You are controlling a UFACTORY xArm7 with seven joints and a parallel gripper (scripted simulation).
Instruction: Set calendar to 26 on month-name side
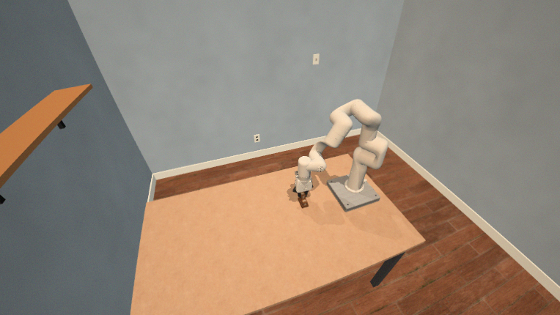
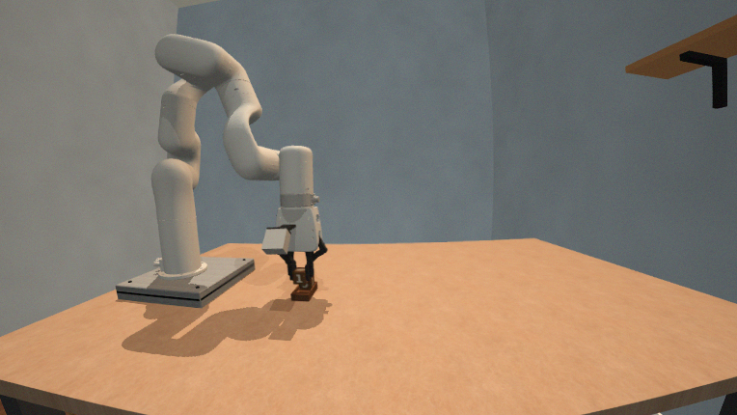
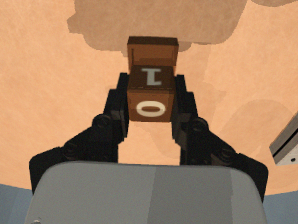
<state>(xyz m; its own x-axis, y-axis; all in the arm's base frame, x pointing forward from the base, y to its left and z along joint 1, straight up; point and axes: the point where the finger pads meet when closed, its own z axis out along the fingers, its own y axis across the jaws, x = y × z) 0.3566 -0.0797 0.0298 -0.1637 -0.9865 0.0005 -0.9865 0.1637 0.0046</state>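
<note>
My gripper (image 3: pixel 151 87) points straight down and is shut on a brown digit cube (image 3: pixel 152 95). The cube shows a white 0 on top and a 1 on the side facing the wrist camera. In the exterior view the gripper (image 2: pixel 300 272) holds this cube (image 2: pixel 298 277) just over the small brown tray (image 2: pixel 303 294). A second cube (image 2: pixel 307 283) sits low in the tray beside it; its digit is too small to read. In the wrist view a brown block (image 3: pixel 153 50) shows beyond the held cube. In the top view the tray (image 1: pixel 300 201) lies under the gripper (image 1: pixel 302 194).
The arm's grey base plate (image 2: pixel 186 281) stands on the table close to the left of the tray. The table edge runs behind the arm. An orange wall shelf (image 2: pixel 683 51) hangs high at the far right, well away.
</note>
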